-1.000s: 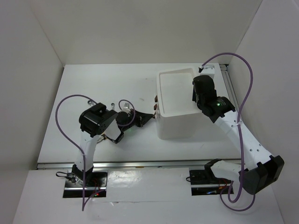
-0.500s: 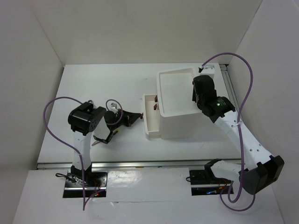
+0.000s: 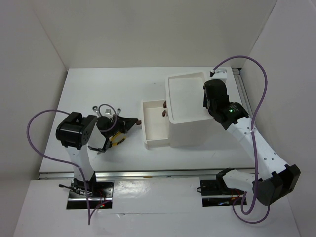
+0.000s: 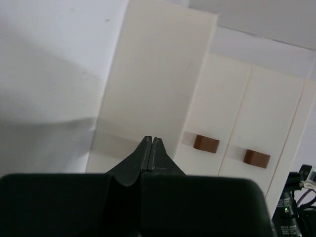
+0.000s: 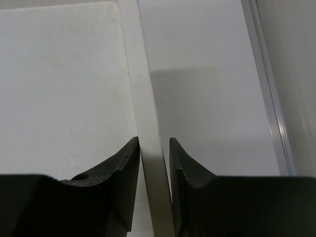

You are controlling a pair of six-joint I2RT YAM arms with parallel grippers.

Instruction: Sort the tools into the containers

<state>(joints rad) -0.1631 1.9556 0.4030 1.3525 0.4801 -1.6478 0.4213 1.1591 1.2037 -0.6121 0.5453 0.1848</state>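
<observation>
L gripper (image 4: 149, 143) clenched tip-to-tip at front of white pull-out drawer (image 3: 155, 132), which is open toward 9 o'clock from white plastic box unit (image 3: 187, 131). R gripper (image 5: 153, 143) grasps unit's top rim at 3 o'clock. Yellow-black needle-nose pliers (image 3: 116, 139) lie under L arm, at drawer's 9 o'clock.

Left arm (image 3: 79, 160): white tube link, chunky black joint housings. Purple cable (image 3: 35, 129) loops wide off its side. Right arm (image 3: 259, 148): same white links, row of small dark holes, black motor blocks, small green light (image 3: 230, 110). Second purple cable (image 3: 261, 89) arcs above it. Base plates (image 3: 89, 193) dark metal, thin wires. Left gripper (image 4: 150, 141): matte black, fingers tapering to fine wedge. Right gripper (image 5: 154, 144): black, blunter curved fingers.
</observation>
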